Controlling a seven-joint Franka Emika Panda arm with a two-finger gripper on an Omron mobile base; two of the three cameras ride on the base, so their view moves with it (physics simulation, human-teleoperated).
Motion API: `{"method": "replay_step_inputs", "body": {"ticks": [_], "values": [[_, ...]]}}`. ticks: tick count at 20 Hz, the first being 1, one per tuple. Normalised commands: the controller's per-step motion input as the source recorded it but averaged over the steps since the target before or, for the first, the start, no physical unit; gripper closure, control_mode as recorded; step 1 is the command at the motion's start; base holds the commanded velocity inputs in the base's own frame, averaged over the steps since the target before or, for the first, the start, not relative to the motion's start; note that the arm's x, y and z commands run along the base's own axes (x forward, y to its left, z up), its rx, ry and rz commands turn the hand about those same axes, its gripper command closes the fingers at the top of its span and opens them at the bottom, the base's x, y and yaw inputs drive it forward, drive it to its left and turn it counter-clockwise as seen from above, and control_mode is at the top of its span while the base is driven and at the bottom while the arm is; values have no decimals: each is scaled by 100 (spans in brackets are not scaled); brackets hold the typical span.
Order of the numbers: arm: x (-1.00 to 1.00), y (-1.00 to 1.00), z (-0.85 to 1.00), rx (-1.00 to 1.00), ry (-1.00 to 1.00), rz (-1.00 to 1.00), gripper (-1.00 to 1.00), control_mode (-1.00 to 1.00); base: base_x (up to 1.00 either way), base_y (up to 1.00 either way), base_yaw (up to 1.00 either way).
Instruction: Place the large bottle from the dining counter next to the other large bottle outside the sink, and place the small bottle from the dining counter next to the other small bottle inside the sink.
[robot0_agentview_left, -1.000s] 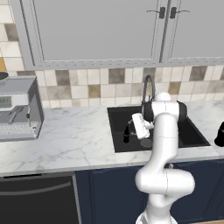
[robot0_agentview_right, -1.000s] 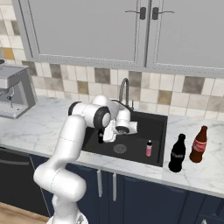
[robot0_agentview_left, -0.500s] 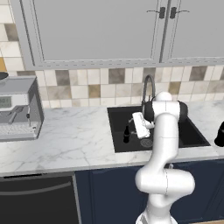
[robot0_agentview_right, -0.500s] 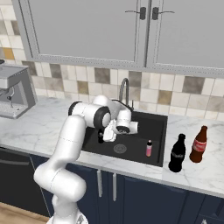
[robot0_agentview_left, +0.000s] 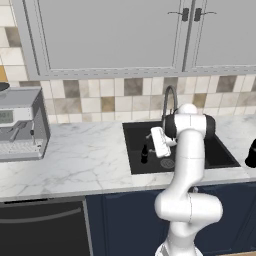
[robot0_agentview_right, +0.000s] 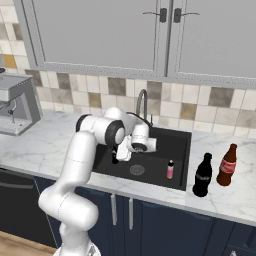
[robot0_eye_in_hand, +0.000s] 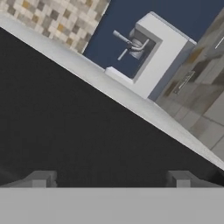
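My gripper (robot0_agentview_left: 156, 143) (robot0_agentview_right: 122, 151) hangs low inside the black sink (robot0_agentview_left: 222, 156) (robot0_agentview_right: 177, 140), pointing at its left wall. It is open, and in the hand view its fingertips (robot0_eye_in_hand: 42, 178) stand wide apart with nothing between them. The small bottle (robot0_agentview_left: 144, 154), tiny and dark, stands upright on the sink floor just left of the hand. The other small bottle (robot0_agentview_right: 170, 169), pink, stands in the sink's right part. Right of the sink, on the counter, the black large bottle (robot0_agentview_right: 202, 175) (robot0_agentview_left: 251, 154) stands beside the other large bottle (robot0_agentview_right: 227, 165). The dining counter is out of view.
A curved steel tap (robot0_agentview_left: 169, 102) (robot0_agentview_right: 142, 104) rises behind the sink, close to the arm. A coffee machine (robot0_agentview_left: 20, 124) (robot0_eye_in_hand: 146, 41) stands on the marble counter (robot0_agentview_left: 85, 160) to the left. Wall cabinets hang above the tiled backsplash.
The hand has edged slightly toward the sink's left wall. The gripper stays open and the bottles have not moved.
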Motion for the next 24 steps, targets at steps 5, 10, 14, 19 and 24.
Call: {"method": "replay_step_inputs", "body": {"ticks": [5, 10, 14, 19, 24], "values": [[-19, 11, 0, 0, -4, 0, -100, -100, 0, 0, 0], [-21, 11, 0, 0, -4, 0, -100, -100, 0, 0, 0], [-17, 6, 0, 0, -4, 0, -100, -100, 0, 0, 0], [-12, 2, 4, 0, -6, 1, -100, -100, 0, 0, 0], [-13, 4, 4, 0, -7, 1, -100, -100, 0, 0, 0]]}}
